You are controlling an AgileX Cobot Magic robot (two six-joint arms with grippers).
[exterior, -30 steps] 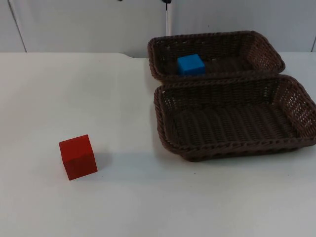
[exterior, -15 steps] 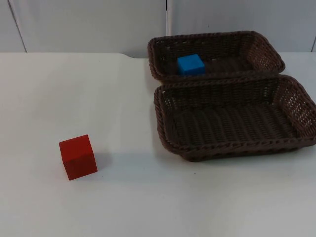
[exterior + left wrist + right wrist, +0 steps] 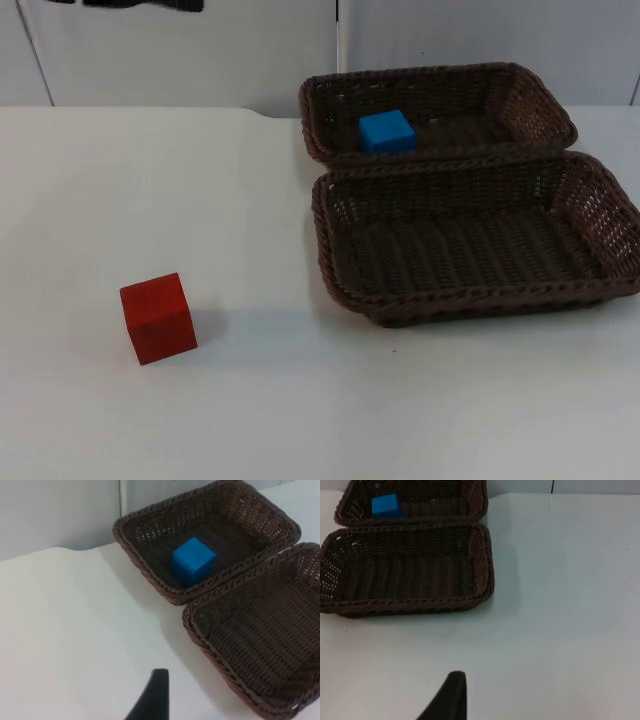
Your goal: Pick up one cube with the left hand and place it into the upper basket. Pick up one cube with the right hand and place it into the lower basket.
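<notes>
A blue cube sits inside the upper basket, toward that basket's left end, resting flat on the woven floor with one corner turned a little toward the front wall. The upper basket lies against the grey wall at the far edge of the worktop. The lower basket lies directly in front of it, their long rims touching, both with their long sides running left to right across the worktop; nothing lies inside the lower one.

A red cube stands on the bare worktop well apart from both baskets, to their left and nearer the front edge. It sits flat, turned slightly so its edges are not square with the baskets' sides. Open worktop lies between it and the baskets.

The left gripper hangs above the worktop, off the upper basket's left end, with the blue cube ahead of it; whether it is wide or narrow cannot be told. The right gripper hangs over bare worktop off the right end of the lower basket; its opening cannot be told either.
</notes>
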